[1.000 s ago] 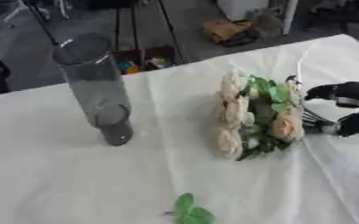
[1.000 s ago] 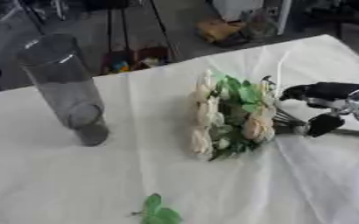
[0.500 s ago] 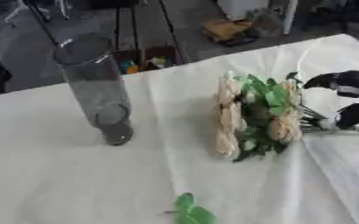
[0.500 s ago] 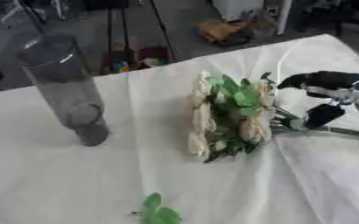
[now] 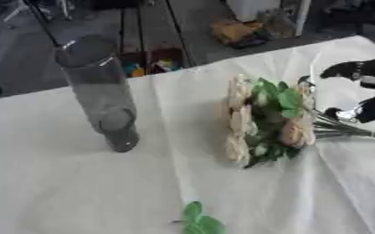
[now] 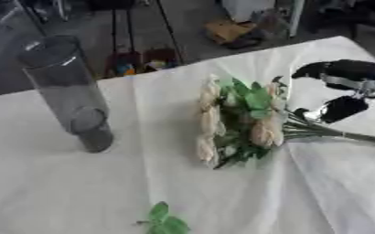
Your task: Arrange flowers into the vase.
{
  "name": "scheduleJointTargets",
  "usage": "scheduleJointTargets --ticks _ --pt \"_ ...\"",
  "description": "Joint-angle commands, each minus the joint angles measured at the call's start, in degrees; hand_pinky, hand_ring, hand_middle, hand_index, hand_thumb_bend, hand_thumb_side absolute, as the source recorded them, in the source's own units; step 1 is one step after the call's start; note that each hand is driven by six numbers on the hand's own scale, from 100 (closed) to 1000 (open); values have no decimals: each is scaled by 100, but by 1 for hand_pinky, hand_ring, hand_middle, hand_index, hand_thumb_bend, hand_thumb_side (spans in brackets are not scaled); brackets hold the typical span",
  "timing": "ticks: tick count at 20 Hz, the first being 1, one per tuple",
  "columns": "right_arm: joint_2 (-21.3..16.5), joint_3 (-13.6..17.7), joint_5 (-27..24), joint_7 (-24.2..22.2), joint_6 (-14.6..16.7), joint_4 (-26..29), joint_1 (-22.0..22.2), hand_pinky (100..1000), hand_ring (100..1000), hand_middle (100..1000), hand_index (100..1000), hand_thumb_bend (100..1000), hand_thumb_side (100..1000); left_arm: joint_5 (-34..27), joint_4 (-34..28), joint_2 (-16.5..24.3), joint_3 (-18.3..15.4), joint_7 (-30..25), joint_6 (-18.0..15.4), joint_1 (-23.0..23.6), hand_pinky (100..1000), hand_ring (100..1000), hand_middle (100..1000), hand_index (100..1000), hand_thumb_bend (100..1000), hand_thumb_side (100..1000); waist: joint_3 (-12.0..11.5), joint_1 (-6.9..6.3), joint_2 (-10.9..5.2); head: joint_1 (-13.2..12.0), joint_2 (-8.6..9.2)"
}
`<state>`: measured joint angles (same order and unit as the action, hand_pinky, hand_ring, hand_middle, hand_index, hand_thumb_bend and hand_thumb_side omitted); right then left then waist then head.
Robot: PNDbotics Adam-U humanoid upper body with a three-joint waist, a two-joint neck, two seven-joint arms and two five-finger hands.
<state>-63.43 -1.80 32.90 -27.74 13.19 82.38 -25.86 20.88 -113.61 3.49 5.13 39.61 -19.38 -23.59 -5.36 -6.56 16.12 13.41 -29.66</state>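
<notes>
Tablecloth (image 5: pixel 78 192) white, creased — vase (image 5: pixel 99 91) upright | flowers (image 6: pixel 235 121) lying flat

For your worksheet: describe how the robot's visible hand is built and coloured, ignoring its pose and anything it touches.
Only the right hand shows, at the right edge near the bouquet. Its fingers are glossy black, rounded and thick, like padded segments. Silver metal parts show between the black pieces, with a pale band across one finger. No cables or markings can be made out. The left hand is out of view.

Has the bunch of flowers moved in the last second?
No. The bunch of flowers lies the same way, equally far right of the vase.
</notes>
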Motion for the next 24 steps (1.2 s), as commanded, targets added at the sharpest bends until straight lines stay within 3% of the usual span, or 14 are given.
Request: scheduleJointTargets --ticks 1,11,24 --pt "-309 113 -28 -19 31 133 48 824 1000 977 1000 310 607 -8 -98 53 4 -16 3 -47 511 749 744 801 222 961 10 65 -103 -19 13" --pt "-295 158 -97 -156 73 281 389 827 1000 985 1000 318 580 -2 -98 47 -7 -1 0 -71 512 750 745 802 224 961 -8 54 -114 -39 -5" --pt "-72 -125 148 -240 44 -46 287 827 1000 1000 1000 337 532 -34 -98 15 27 -38 -7 -92 512 751 745 803 223 961 -69 43 -101 10 67"
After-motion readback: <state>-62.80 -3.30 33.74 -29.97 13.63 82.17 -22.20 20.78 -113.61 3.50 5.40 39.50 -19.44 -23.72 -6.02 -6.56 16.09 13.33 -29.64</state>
